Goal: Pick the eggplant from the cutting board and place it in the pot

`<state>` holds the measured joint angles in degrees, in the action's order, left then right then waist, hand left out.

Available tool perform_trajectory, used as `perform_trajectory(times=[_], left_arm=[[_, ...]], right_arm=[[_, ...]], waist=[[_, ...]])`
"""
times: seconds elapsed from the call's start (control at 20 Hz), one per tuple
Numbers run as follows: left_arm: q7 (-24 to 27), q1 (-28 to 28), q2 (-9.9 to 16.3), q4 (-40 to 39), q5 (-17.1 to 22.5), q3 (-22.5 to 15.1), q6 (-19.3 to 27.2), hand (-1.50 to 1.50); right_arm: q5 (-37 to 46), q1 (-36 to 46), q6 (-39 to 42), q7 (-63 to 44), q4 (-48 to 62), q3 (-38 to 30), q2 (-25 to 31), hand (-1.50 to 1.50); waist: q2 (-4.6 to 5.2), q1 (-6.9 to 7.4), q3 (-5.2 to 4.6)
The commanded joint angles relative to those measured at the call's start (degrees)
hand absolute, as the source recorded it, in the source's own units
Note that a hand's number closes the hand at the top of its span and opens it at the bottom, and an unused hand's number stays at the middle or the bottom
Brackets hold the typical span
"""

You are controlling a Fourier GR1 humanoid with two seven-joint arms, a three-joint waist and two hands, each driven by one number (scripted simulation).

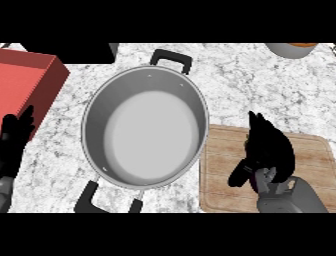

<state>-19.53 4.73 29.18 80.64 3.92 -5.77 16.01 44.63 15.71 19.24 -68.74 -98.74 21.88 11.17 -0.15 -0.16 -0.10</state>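
Note:
A large steel pot (97,125) with black handles stands at the middle of the counter, and its inside is bare. To its right lies a wooden cutting board (322,170). My right hand (270,145) is over the board's left half, with fingers and thumb still open at the dark eggplant (262,176). The hand hides nearly all of the eggplant; only a small purple patch shows near the thumb. My left hand (10,147) rests open at the view's left edge, fingers up, left of the pot.
A red box (8,90) sits at the back left, close to my left hand. A black object (75,52) lies behind the pot, and a grey bowl (293,50) stands at the back right. The counter is white marble.

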Motion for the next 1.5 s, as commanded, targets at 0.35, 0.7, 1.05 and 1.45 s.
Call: perform_trajectory(times=[0.35, 0.7, 1.05, 1.45], left_arm=[[-1.71, 2.54, -0.8, -0.39, -1.4, 0.79, -0.8, 0.0], [-2.71, 2.62, -1.23, -0.34, -2.1, 1.49, -1.1, 0.0], [-3.93, 1.16, -1.1, 1.61, -1.54, 3.07, -3.58, 0.0], [-2.52, 1.86, -2.78, 1.2, -4.28, 4.73, -3.62, 0.0]], right_arm=[[6.28, 1.29, 6.92, -9.03, 3.64, -2.82, -4.38, -1.5], [6.73, -2.57, 10.6, -7.56, 2.69, -6.54, -6.47, -1.5], [11.5, -2.45, 5.98, -3.95, 9.1, -8.66, -10.96, -1.5], [11.87, -4.39, 7.83, 2.79, 8.48, -13.56, -8.58, -1.5]], waist=[[0.14, 0.22, 0.05], [0.06, -0.21, 0.06], [0.14, 0.3, 0.09], [0.11, 0.09, 0.1]])
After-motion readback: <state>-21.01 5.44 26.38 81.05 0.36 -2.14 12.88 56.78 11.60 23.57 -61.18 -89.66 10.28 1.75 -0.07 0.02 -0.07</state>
